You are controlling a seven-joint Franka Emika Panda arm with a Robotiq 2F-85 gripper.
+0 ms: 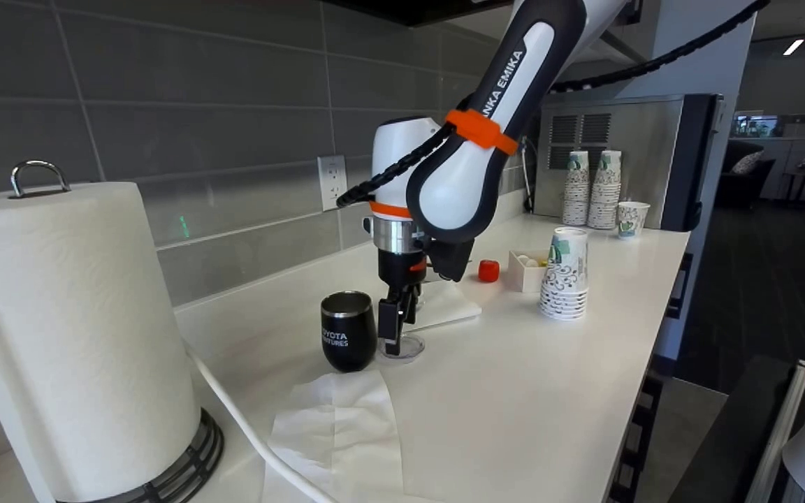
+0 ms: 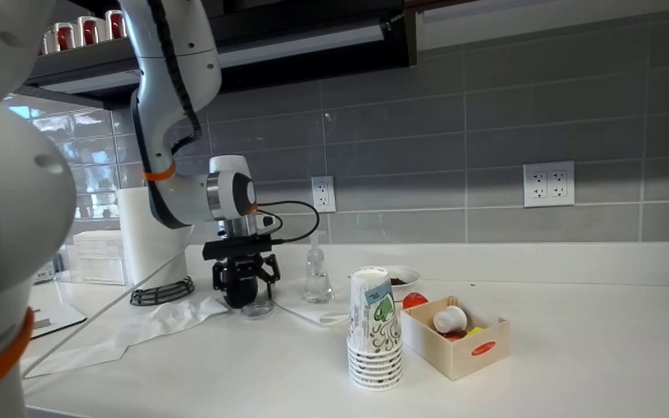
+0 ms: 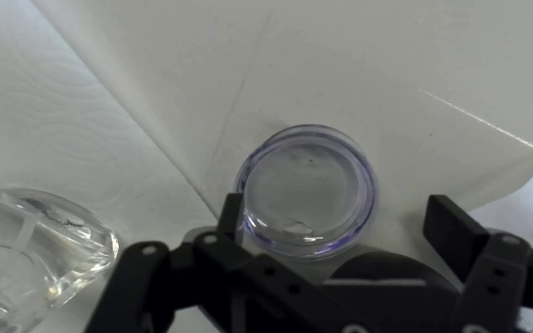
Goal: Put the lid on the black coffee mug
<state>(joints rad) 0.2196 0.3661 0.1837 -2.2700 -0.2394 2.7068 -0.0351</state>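
Closest thing in an exterior view is a paper towel roll [image 1: 74, 335] hogging the left of the frame, with a white cord [image 1: 235, 417] curving down to the bottom edge. A loose white sheet [image 1: 357, 433] sits bottom center, and its far end stops right by the black mug [image 1: 349, 344], upright with its mouth facing up, left of the middle. The lid [image 1: 413, 347] (clear, round) is lying flat on the counter [image 1: 507, 398] just to the mug's right in that frame. The gripper [image 3: 336, 206] points down over it, jaws spread wide. In the wrist view the jaw at frame left covers a bit of the lid's edge, can't tell if it's actually touching, and the one at frame right is clear of it. Beyond that, right of center, there's a stack of patterned cups [image 1: 564, 279], then a small box [image 1: 525, 279] and some red thing [image 1: 488, 271]. Way back at upper right: two more cup stacks [image 1: 576, 195], a single cup [image 1: 631, 219] and a metal unit [image 1: 650, 140].
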